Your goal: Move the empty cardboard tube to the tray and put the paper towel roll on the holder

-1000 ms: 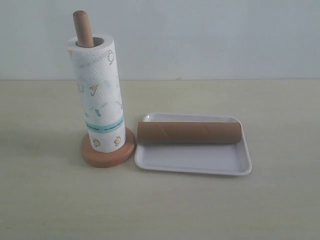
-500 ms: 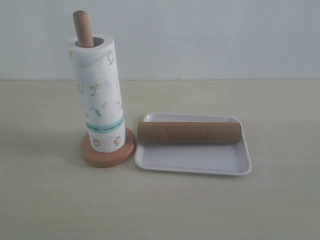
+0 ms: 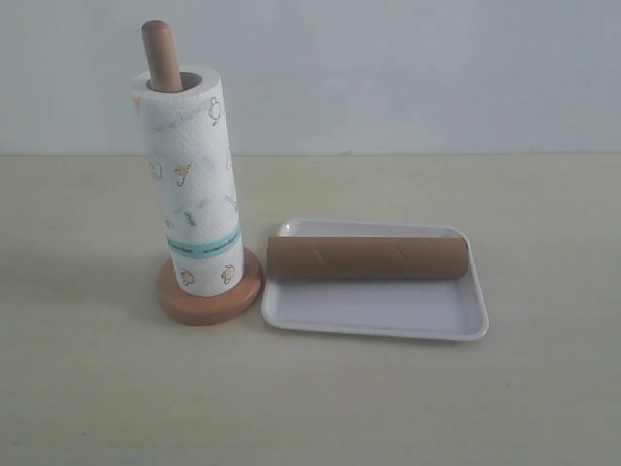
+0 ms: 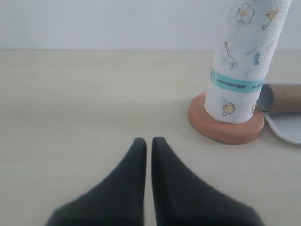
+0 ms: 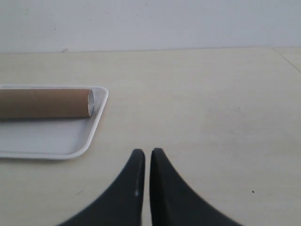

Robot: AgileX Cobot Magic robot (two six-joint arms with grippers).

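Your left gripper [image 4: 146, 140] and right gripper [image 5: 144, 151] are pressed together, empty; the soft towel roll [image 4: 244, 61] sits on the holder [image 4: 225, 134] ahead of the left, the light, crushable tube [image 5: 44, 103], best pinched mid-length, in the tray [image 5: 47, 139] ahead of the right.

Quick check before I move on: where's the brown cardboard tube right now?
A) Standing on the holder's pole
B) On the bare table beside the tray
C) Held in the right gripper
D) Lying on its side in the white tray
D: the empty cardboard tube lies on its side in the tray. The paper towel roll is on the holder, and the right gripper is shut and holds nothing.
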